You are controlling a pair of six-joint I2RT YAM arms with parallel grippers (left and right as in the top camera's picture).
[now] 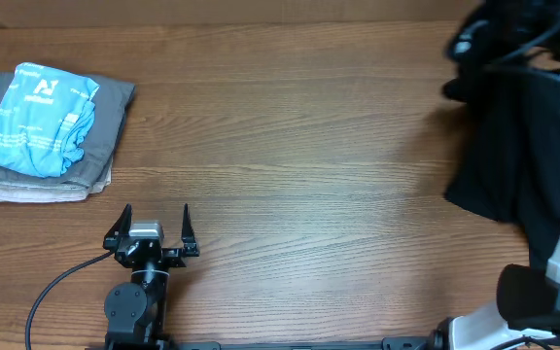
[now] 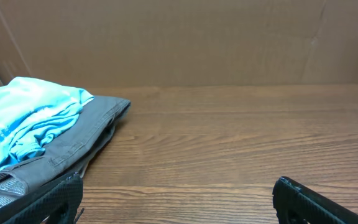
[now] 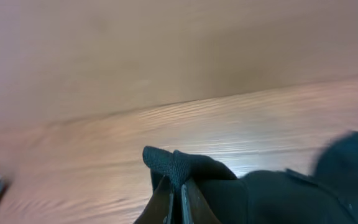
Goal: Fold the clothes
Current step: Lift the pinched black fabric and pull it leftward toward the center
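Observation:
A black T-shirt (image 1: pixel 508 146) hangs at the far right of the overhead view, lifted above the table by my right arm. In the right wrist view my right gripper (image 3: pixel 174 186) is shut on a fold of the black T-shirt (image 3: pixel 272 199), which drapes below and to the right. The right gripper itself is hidden among arm and cloth in the overhead view. My left gripper (image 1: pixel 156 222) is open and empty near the table's front edge at the left; its fingertips show in the left wrist view (image 2: pixel 179 199).
A stack of folded clothes (image 1: pixel 52 126), light blue on top of grey, lies at the back left and shows in the left wrist view (image 2: pixel 42 130). The wooden table (image 1: pixel 299 165) spans between. A cardboard wall (image 2: pixel 179 37) stands behind.

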